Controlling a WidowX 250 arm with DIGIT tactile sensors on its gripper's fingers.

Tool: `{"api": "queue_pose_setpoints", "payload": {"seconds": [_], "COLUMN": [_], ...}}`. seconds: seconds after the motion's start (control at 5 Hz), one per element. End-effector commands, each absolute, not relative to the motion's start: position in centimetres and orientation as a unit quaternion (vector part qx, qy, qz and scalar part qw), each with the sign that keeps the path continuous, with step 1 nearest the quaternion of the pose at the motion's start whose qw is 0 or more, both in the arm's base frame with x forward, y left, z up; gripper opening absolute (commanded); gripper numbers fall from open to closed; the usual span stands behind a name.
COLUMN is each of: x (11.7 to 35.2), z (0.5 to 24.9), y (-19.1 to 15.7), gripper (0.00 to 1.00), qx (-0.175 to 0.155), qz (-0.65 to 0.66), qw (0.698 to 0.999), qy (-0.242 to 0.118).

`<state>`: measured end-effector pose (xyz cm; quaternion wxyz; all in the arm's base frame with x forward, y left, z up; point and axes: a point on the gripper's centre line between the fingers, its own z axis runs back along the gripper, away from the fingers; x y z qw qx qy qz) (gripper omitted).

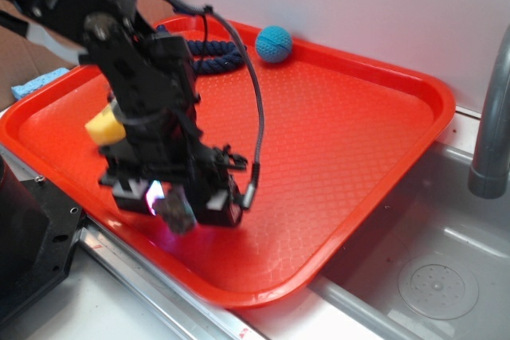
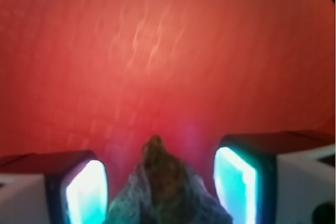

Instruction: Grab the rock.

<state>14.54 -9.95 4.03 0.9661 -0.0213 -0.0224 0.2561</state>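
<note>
From my wrist feed, the gripper (image 2: 157,182) has its two lit pads (image 2: 86,192) standing on either side of the rock (image 2: 163,187), whose pointed top pokes up between them; I cannot tell whether they press on it or leave gaps. In the exterior view the rock (image 1: 175,214) sits between the fingers low over the red tray (image 1: 335,133). Behind the arm I see a yellow sponge (image 1: 105,127), and at the tray's far edge a dark blue rope (image 1: 211,53) beside a teal ball (image 1: 274,44).
</note>
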Motion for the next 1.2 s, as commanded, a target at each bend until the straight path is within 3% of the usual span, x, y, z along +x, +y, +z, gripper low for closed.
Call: {"api": "queue_pose_setpoints", "payload": {"seconds": [0.0, 0.4, 0.6, 1.0], "x": [16.9, 17.3, 17.8, 18.9], "z": [13.8, 19.1, 20.4, 20.6], "y": [-5.8, -0.5, 1.9, 3.1], "gripper": [0.0, 0.0, 0.0, 0.0], "qx": [-0.067, -0.082, -0.083, -0.061], "qz": [0.204, 0.205, 0.212, 0.207], "qw": [0.976, 0.975, 0.973, 0.975], "qy": [-0.026, -0.035, -0.042, -0.043]}}
